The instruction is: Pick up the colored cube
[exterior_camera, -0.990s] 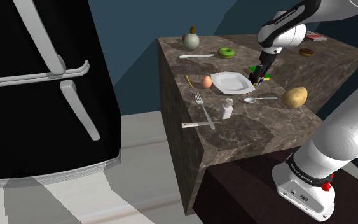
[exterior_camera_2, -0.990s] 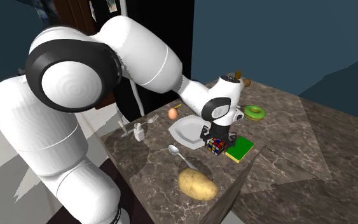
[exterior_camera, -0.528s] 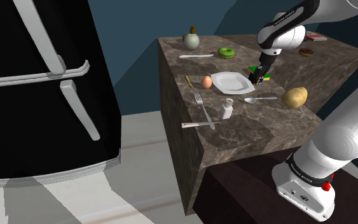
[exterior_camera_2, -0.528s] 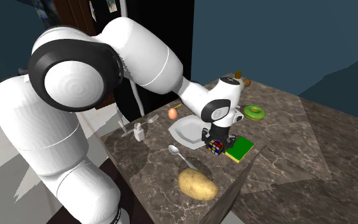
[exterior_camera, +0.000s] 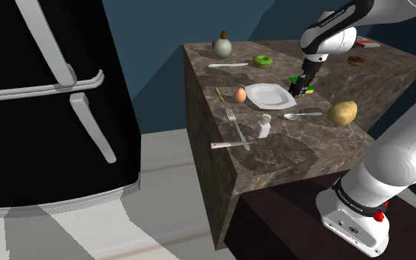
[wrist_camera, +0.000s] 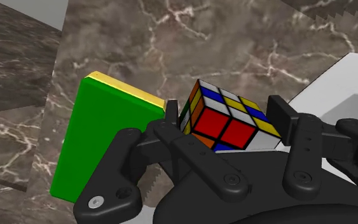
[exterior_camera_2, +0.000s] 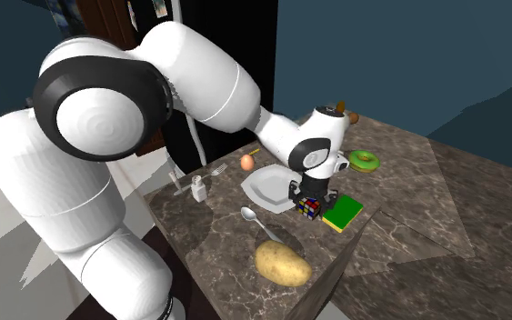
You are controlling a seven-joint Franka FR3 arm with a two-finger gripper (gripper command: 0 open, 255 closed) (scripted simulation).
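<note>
the colored cube (wrist_camera: 229, 119) sits on the counter between the open fingers of the gripper (wrist_camera: 224, 114), just beside a green slab (wrist_camera: 101, 143) and a white plate (wrist_camera: 336, 79).

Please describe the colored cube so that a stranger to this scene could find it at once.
On the dark marble counter, find the white plate. Between it and a flat green block sits a small cube. It alone has faces tiled in red, yellow, blue, orange and white squares.
</note>
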